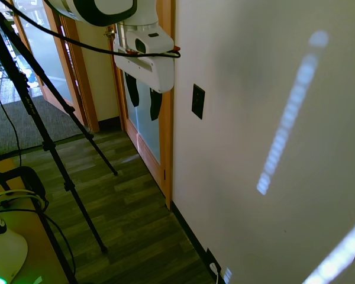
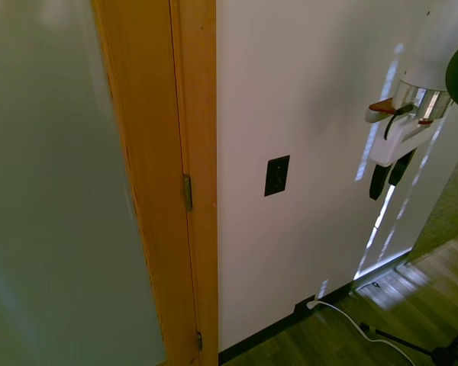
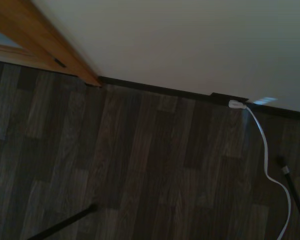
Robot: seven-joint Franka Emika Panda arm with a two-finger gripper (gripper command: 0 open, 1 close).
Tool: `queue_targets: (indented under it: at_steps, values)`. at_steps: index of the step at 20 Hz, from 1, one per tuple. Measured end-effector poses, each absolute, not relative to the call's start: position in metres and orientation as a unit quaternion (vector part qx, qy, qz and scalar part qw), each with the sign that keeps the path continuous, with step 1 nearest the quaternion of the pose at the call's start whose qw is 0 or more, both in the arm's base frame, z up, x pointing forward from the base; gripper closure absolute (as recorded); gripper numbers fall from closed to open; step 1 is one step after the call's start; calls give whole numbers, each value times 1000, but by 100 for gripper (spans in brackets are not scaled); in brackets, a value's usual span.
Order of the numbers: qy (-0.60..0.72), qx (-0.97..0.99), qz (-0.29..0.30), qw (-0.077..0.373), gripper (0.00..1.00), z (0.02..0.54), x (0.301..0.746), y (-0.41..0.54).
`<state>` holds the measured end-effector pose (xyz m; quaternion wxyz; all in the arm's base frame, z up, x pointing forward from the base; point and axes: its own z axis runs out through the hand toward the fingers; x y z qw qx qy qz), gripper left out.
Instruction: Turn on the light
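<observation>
Your gripper (image 1: 143, 99) hangs fingers apart, pointing at the floor, well clear of the black switch plate (image 1: 197, 101); reorient toward the wall (image 1: 272, 71) before pressing

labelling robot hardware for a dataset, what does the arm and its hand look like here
The arm is glossy white with a dark band near the wrist. The hand has a white boxy body and two black, tapered fingers that point down. A black cable runs across the wrist in the first exterior view. The second exterior view shows a metallic ring with small reddish-orange tabs above the hand body.
</observation>
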<state>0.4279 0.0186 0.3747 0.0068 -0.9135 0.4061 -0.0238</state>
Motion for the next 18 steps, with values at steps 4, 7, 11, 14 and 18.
queue_targets:
  at_steps: [4,7,11,14,18]
  values:
    - [412,-910,-34,8,0,377,430,30]
    - [432,-899,-65,23,0,382,445,53]
    - [473,-874,-104,35,0,360,493,64]
    - [478,-868,-126,53,0,322,527,73]
    - [499,-843,-188,66,0,291,548,76]
